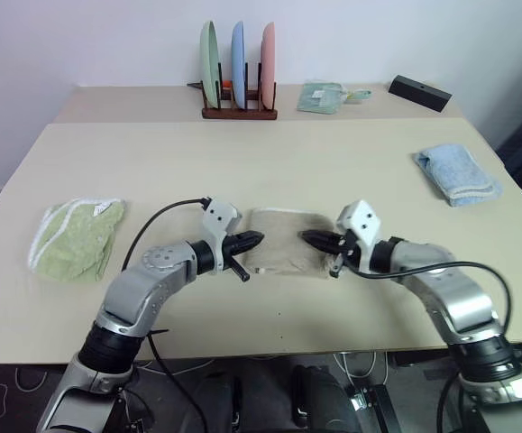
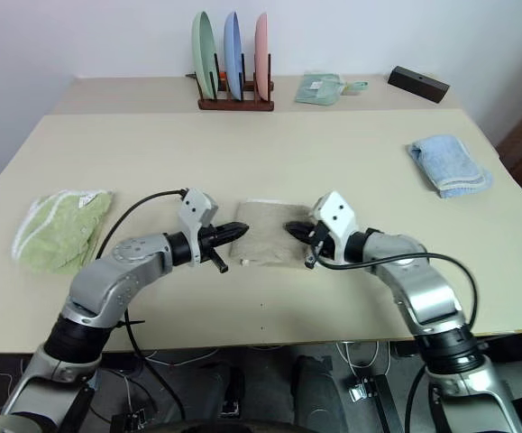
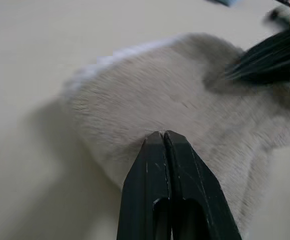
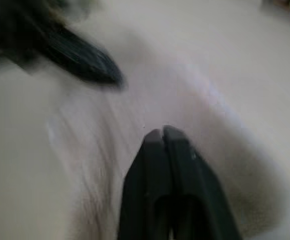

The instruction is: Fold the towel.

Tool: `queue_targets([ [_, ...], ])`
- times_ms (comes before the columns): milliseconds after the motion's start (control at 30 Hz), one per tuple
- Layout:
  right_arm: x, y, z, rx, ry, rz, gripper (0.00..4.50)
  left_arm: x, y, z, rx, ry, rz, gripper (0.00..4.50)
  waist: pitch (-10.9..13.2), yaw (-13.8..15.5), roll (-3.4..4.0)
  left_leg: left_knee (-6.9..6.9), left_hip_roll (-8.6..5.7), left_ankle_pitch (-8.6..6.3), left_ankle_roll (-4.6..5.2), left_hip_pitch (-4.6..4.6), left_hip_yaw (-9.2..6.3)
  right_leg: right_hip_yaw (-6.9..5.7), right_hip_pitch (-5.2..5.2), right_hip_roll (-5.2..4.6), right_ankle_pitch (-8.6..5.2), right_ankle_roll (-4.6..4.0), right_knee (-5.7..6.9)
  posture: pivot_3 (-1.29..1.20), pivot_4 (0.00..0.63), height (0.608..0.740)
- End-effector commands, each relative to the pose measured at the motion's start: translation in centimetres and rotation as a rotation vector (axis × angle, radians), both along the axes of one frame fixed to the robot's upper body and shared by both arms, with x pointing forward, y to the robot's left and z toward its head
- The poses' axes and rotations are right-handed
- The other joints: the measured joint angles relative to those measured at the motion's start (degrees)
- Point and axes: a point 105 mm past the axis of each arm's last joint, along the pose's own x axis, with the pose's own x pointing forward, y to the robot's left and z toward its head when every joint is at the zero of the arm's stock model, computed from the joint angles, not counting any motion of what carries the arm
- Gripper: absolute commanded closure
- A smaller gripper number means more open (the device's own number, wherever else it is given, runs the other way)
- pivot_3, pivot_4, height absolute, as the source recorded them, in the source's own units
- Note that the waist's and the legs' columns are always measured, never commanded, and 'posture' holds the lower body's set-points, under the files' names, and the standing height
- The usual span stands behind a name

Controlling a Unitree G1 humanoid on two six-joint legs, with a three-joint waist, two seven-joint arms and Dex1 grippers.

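Left eye view: we see the towel (image 1: 283, 242) lying folded into a compact beige bundle on the table (image 1: 270, 162), near its front edge, between the two grippers. The left gripper (image 1: 255, 240) has its jaws pressed together, tips at the towel's left edge, gripping nothing that we can see. The right gripper (image 1: 307, 238) is likewise closed over the towel's right side. We can read no writing or labels anywhere.
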Motion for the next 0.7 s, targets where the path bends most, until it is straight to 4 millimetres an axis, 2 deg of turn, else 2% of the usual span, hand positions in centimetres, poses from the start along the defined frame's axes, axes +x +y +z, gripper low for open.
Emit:
queue_targets([
  [33,-0.5,-0.2,-0.2,-0.014,-0.024,0.019,4.50,0.0,0.1,-1.2,0.053,-0.022,-0.011,4.48,0.0,-0.1,0.01,0.00,0.01,0.00,0.00,-0.02,0.00,0.00,-0.04,-0.02,0.00,0.00,0.00,0.00,0.150,0.740],
  [167,-0.7,-1.2,-2.0,-0.091,-0.009,-0.001,4.50,-0.3,0.1,-2.2,0.069,-0.034,-0.025,4.48,0.0,-0.2,0.01,-0.02,0.05,-0.01,0.01,-0.01,0.00,-0.03,-0.05,0.09,0.01,0.02,0.01,0.00,0.150,0.740],
  [267,-0.4,-1.5,-1.5,-0.068,-0.026,-0.028,4.50,-0.2,0.0,-1.7,0.036,-0.072,-0.020,4.48,0.0,0.0,0.02,-0.02,0.05,-0.01,0.02,0.04,0.01,-0.05,0.00,0.08,0.01,0.02,0.01,0.00,0.150,0.740],
  [300,-0.3,-1.6,-0.6,-0.030,-0.031,-0.031,4.50,-0.1,0.0,-1.3,0.017,-0.086,-0.012,4.48,0.0,0.0,0.03,-0.01,0.05,-0.01,0.03,0.04,0.00,-0.06,0.02,0.07,0.01,0.02,0.01,0.00,0.150,0.740],
  [400,-0.6,-2.0,2.0,0.078,-0.039,-0.024,3.72,0.4,0.5,-0.4,0.003,-0.148,0.027,4.50,0.0,0.0,0.03,0.01,0.04,-0.03,0.06,0.02,0.00,-0.06,0.02,0.05,0.01,0.03,0.01,0.00,0.150,0.740],
  [533,-1.1,-3.8,4.9,0.196,-0.006,-0.042,1.77,1.3,1.6,2.7,-0.082,-0.257,0.101,4.50,0.0,-0.1,0.03,0.01,0.05,-0.04,0.07,-0.02,-0.03,-0.05,-0.01,-0.02,0.09,0.15,0.00,0.00,0.150,0.740],
  [633,-1.1,-5.0,6.2,0.256,0.034,-0.083,0.25,1.5,2.4,4.2,-0.101,-0.311,0.120,4.50,0.0,-0.1,0.03,0.01,0.07,-0.04,0.08,-0.02,-0.05,-0.05,-0.01,-0.04,0.09,0.15,0.01,0.00,0.150,0.740],
  [667,-1.1,-5.2,6.3,0.264,0.042,-0.091,0.02,1.5,2.5,4.4,-0.100,-0.319,0.120,4.50,0.0,-0.1,0.03,0.01,0.08,-0.04,0.08,-0.03,-0.05,-0.06,-0.02,-0.05,0.08,0.13,0.02,0.00,0.150,0.740],
  [700,-1.1,-5.2,6.4,0.269,0.048,-0.095,0.02,1.5,2.6,4.5,-0.099,-0.322,0.120,4.50,0.0,-0.1,0.03,0.01,0.08,-0.04,0.08,-0.02,-0.06,-0.05,-0.02,-0.05,0.08,0.13,0.02,0.00,0.150,0.740],
])
